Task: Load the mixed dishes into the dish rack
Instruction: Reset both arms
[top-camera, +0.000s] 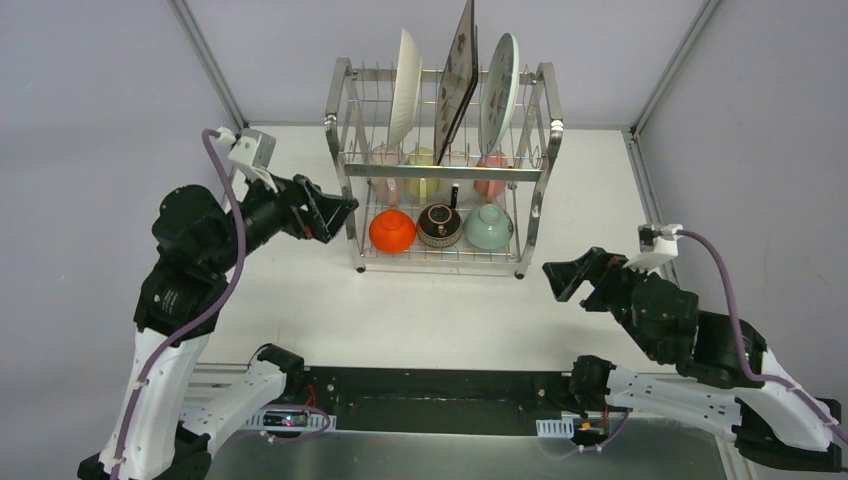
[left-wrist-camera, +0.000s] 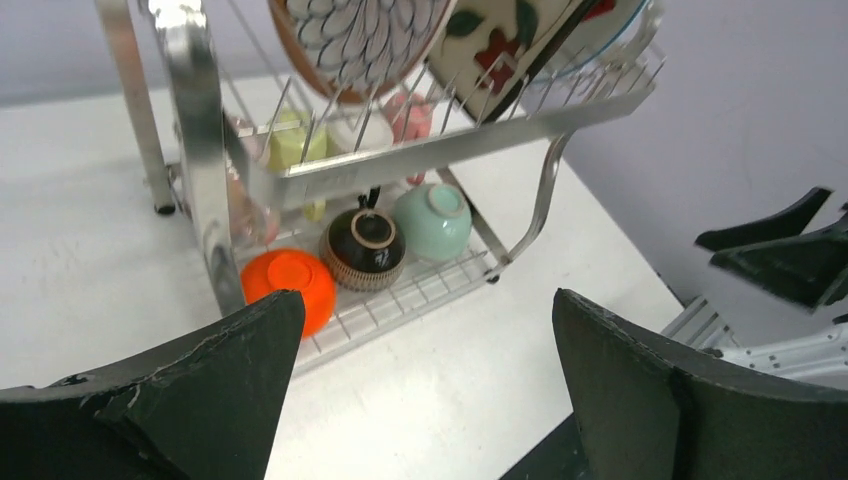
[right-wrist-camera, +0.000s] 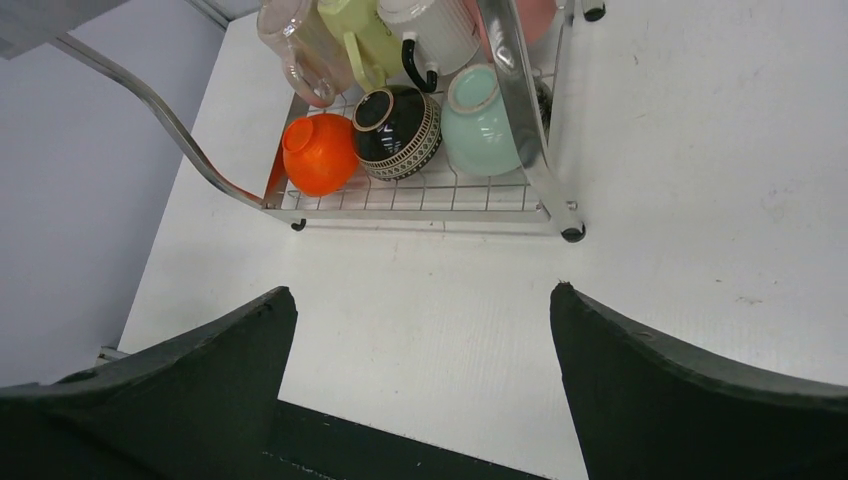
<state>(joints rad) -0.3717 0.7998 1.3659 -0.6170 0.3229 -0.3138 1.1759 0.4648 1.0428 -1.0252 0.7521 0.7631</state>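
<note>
Loaded dish rack (top-camera: 345, 140), counter's (top-camera: 420, 320) far edge!
Overhead shows three plates (top-camera: 405, 90) upright on top; the right wrist catches only bowls (right-wrist-camera: 400, 130) and cups (right-wrist-camera: 360, 35) below. The left hand (top-camera: 335, 220) and right hand (top-camera: 570, 283) gape wide, holding nothing.

The shiny silver steel wire dish rack (top-camera: 443, 172), upper centre of the top view, is on a plain white table (top-camera: 420, 310). Its lower row shows a glossy bright orange bowl (top-camera: 392, 231), a brown-black bowl (top-camera: 439, 226) with a cream-and-brown patterned band, and a pale mint-green bowl (top-camera: 488, 227). At the top of the left wrist view, a round white plate (left-wrist-camera: 360, 40) has grey-blue outlined petals and a brown rim, and a cream square plate (left-wrist-camera: 495, 45) has red flowers and green leaves. At the top of the right wrist view are a yellow-green cup (right-wrist-camera: 360, 40) and a white ribbed mug (right-wrist-camera: 430, 35) with a black handle.
</note>
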